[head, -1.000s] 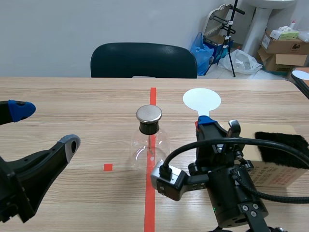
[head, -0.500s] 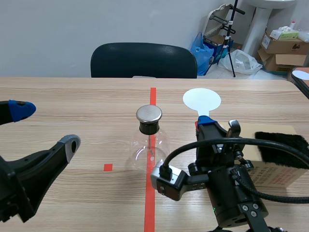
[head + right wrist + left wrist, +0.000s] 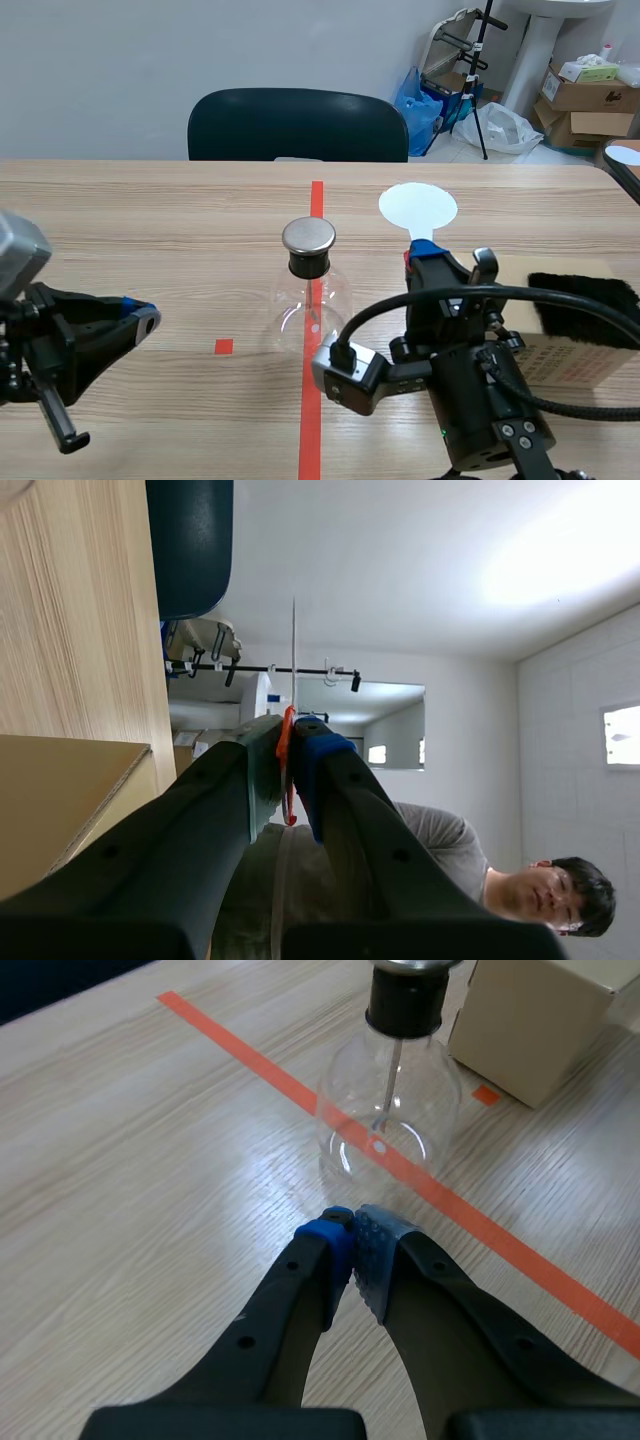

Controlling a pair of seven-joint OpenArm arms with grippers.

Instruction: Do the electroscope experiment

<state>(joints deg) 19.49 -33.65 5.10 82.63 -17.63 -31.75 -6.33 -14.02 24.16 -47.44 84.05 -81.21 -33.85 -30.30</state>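
Pale wood tabletop (image 3: 150,210) with an orange-red tape line down the middle, and both arms are low over it. The right claw (image 3: 286,744) is clenched on the stem of a white disc paddle (image 3: 418,207). Its wrist view catches the sheet edge-on, a thin line parallel to the wood, so the paddle lies flat. Whether it rests on the surface cannot be told. Its long axis runs away from the robot, with the disc at the far end.

Now the relation that counts: the electroscope flask (image 3: 310,300) stands on the tape line just left of that claw. Its metal cap (image 3: 308,236) sits near the disc, on the robot's side of it and to the left, not touching. The right arm looks the nearer one, so bringing disc to cap is likely a short swing left and back.

The left claw (image 3: 350,1245) is clamped shut on nothing, pads pressed together. It points at the flask, which stands a little ahead of it.

Inside the glass a thin rod (image 3: 388,1085) hangs from the black stopper. The leaves at its foot are too small to read.

Off to the right a cardboard box (image 3: 590,350) carries a patch of black fur (image 3: 585,290) on top. A dark chair (image 3: 298,125) stands beyond the far edge.
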